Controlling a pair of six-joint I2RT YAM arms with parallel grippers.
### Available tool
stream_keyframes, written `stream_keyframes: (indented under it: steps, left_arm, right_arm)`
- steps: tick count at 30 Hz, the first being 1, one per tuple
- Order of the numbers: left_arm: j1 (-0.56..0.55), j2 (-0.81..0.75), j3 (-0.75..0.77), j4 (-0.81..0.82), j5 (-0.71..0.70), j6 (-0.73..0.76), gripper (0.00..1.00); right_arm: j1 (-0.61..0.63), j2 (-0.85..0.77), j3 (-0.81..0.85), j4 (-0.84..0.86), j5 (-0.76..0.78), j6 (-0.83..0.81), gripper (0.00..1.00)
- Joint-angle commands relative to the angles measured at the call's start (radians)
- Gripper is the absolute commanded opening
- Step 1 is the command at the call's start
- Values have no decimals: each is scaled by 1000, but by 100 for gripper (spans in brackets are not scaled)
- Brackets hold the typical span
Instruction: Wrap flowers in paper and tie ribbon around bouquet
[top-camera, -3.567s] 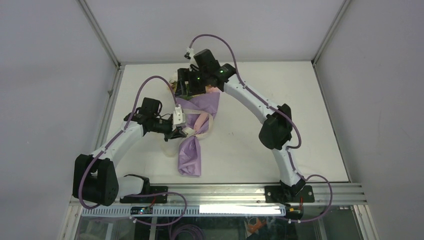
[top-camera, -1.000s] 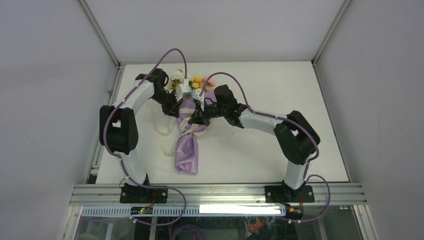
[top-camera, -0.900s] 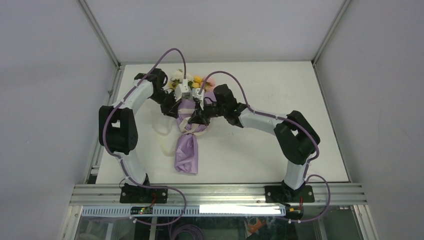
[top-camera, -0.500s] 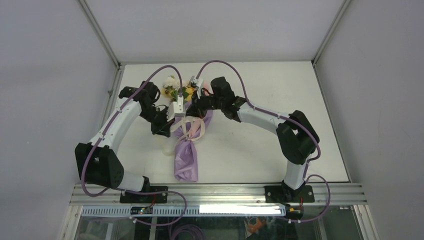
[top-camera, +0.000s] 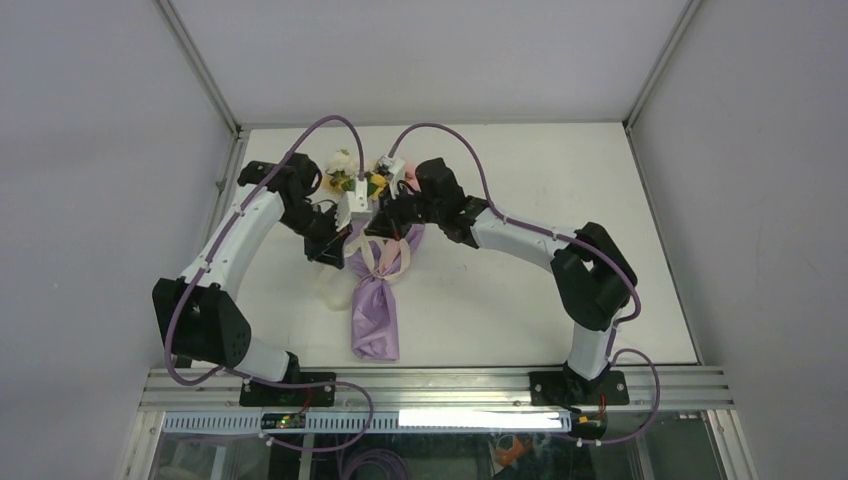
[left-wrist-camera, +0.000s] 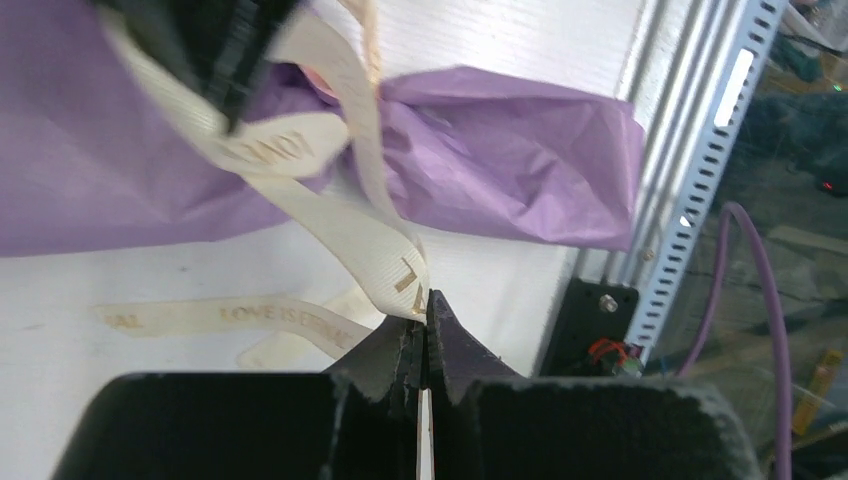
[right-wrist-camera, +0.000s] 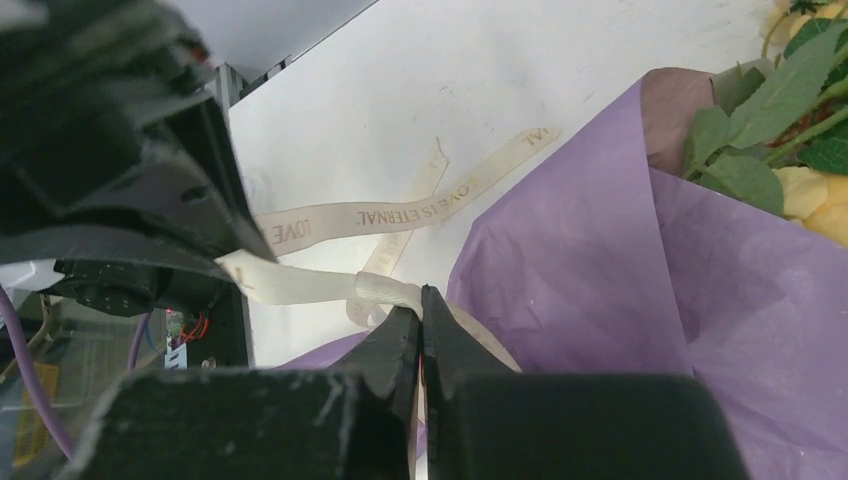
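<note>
Both clamped on the ribbon (left-wrist-camera: 350, 215), left pincer (left-wrist-camera: 425, 302) and right pincer (right-wrist-camera: 422, 297) meet over the bouquet (top-camera: 376, 305), blooms toward the far edge.

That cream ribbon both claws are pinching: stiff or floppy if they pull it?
Probably floppy: the ribbon sags and twists between the left gripper and the bouquet. Likely light: its loose end lies limp on the table. It might slip: the right gripper pinches only a fold.
</note>
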Motion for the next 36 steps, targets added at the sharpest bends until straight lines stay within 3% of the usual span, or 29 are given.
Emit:
stream_keyframes:
  steps: [1, 4, 7, 15, 20, 24, 28, 30, 33, 36]
  left_arm:
    - [-8, -27, -67, -177, -25, 157, 0]
    - [-24, 22, -73, -316, -15, 229, 0]
    - [-127, 27, -14, -348, -13, 184, 0]
    - [-366, 23, -10, -155, 92, 50, 11]
    - [-438, -4, -15, -9, 153, -39, 43]
    - [-438, -84, -53, 127, 82, -134, 64]
    - [-437, -212, -153, 179, 8, -111, 77]
    - [-437, -287, -217, 193, -15, -76, 92]
    - [-437, -363, -284, 212, -56, -62, 98]
    - [-346, -401, -289, 258, -45, -174, 93]
  right_arm:
    - [7, -30, 29, 43, 47, 77, 0]
    - [17, -30, 24, 39, 61, 87, 0]
    - [25, -30, 26, 36, 67, 96, 0]
    - [26, -15, 32, 29, 76, 132, 0]
    - [23, -9, 19, 46, 58, 166, 0]
    - [19, -10, 19, 16, 56, 148, 0]
    - [19, -7, 24, -11, 54, 133, 0]
    - [20, -5, 24, -13, 54, 133, 0]
    - [22, -5, 24, -15, 54, 133, 0]
    - [25, -2, 35, -39, 54, 133, 0]
